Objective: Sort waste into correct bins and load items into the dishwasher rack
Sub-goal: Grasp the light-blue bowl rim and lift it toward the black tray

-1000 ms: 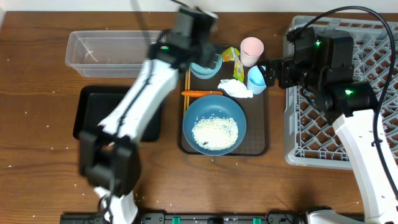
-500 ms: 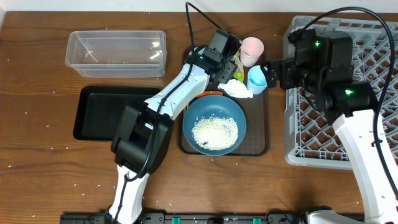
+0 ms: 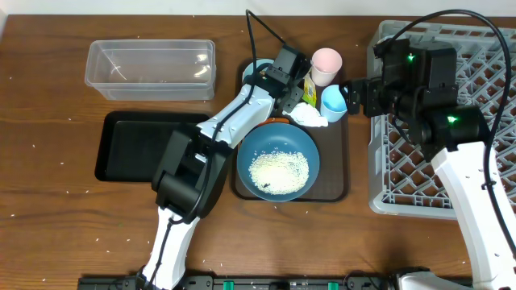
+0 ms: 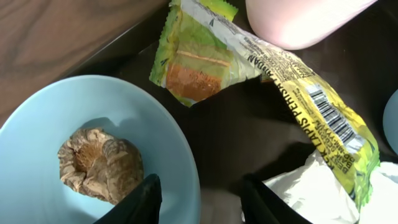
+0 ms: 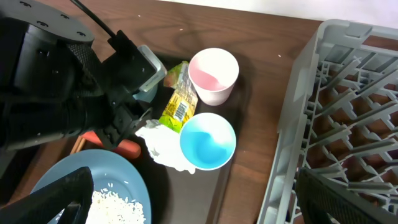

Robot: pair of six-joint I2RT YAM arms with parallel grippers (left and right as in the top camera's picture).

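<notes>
In the left wrist view, my left gripper (image 4: 200, 199) stands astride the rim of the small light-blue bowl (image 4: 158, 118), one finger inside, one outside, with gaps to the rim on both sides. A brownish food scrap (image 4: 99, 165) lies in the bowl. The yellow-green wrapper (image 4: 249, 62), crumpled tissue (image 4: 311, 193) and pink cup (image 4: 298, 18) lie beyond. My right gripper (image 5: 193, 186) hangs wide open above the light-blue cup (image 5: 208, 140). The blue dish (image 3: 278, 149) holds white rice (image 3: 278, 171). An orange stick (image 5: 127, 148) peeks out beside the tissue.
The grey dishwasher rack (image 3: 451, 121) fills the right side. At the left stand the clear tub (image 3: 151, 68) and the black tray (image 3: 133, 145). All the dishes rest on the dark brown serving tray (image 3: 334, 185). Rice grains dot the table.
My left arm has come down to the small bowl's right rim, and its jaws have narrowed a good deal. The right arm has stayed put.
</notes>
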